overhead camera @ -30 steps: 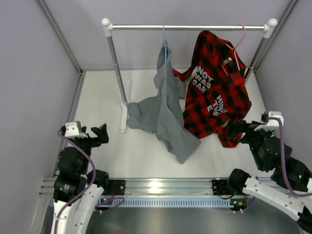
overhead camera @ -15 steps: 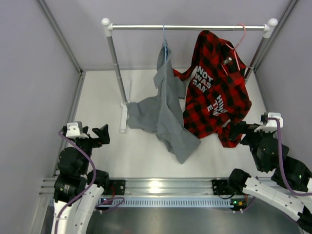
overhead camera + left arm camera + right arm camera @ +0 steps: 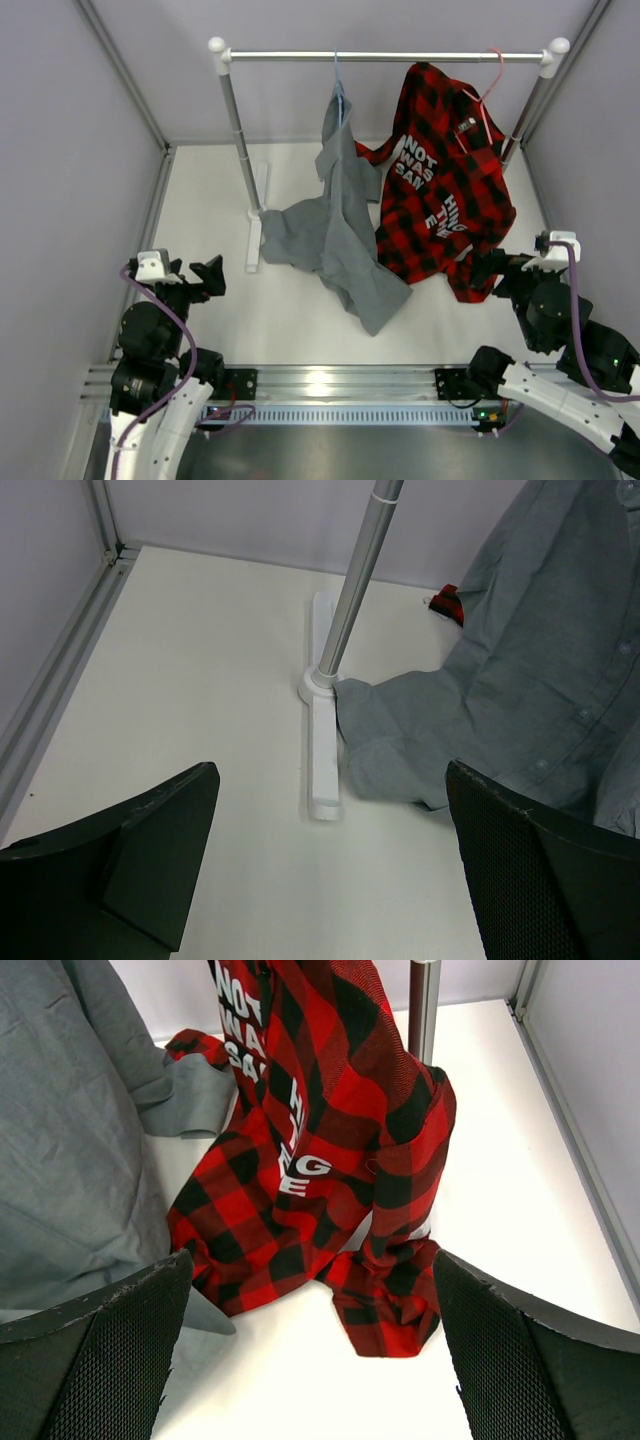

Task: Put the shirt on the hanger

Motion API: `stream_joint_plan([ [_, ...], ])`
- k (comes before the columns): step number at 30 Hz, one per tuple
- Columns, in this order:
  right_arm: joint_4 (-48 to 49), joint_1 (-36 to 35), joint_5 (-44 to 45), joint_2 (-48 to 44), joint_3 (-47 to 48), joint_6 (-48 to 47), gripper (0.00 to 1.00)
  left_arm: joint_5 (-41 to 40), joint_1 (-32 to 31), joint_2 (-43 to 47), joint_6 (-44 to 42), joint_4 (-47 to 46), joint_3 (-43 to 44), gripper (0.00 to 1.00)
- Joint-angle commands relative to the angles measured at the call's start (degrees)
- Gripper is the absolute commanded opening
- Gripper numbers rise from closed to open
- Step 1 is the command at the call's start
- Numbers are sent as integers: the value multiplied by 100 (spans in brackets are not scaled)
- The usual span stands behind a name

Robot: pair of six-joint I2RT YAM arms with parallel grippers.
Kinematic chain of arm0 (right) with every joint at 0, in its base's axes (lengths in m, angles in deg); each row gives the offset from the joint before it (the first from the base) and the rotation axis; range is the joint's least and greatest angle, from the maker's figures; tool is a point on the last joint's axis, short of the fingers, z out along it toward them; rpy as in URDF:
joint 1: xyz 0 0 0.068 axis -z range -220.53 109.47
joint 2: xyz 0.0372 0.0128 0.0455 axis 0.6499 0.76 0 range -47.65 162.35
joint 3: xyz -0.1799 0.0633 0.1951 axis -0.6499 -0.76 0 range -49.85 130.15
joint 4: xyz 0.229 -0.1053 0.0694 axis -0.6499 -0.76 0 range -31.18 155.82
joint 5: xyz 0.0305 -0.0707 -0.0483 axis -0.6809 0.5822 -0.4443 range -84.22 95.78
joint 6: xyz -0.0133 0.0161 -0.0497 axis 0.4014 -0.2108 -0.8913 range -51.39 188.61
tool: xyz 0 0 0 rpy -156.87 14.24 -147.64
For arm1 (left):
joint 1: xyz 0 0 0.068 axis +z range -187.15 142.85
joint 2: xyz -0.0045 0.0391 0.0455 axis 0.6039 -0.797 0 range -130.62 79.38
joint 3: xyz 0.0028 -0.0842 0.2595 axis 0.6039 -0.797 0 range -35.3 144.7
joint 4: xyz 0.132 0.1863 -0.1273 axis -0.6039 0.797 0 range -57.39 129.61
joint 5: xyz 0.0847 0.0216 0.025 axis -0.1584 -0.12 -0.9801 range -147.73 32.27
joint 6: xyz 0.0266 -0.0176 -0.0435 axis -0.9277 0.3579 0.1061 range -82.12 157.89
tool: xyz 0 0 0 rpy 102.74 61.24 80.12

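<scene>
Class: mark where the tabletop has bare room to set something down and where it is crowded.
Bare table lies left of the rack base, up to the wall, and between the grey shirt and the near rail. Crowded: under the rod, where that shirt and the plaid shirt pool.

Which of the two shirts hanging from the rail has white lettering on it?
The red-and-black plaid shirt, hanging on the right; the grey shirt to its left is plain, with no print.
</scene>
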Motion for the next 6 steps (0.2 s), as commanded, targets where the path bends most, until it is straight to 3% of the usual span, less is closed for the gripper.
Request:
stream_joint_plan([
  [1, -116, -56, 101, -55, -64, 110, 99, 66, -30, 91, 58, -64, -32, 98],
  [6, -116, -56, 119, -64, -64, 127, 99, 66, -30, 74, 49, -64, -23, 98],
])
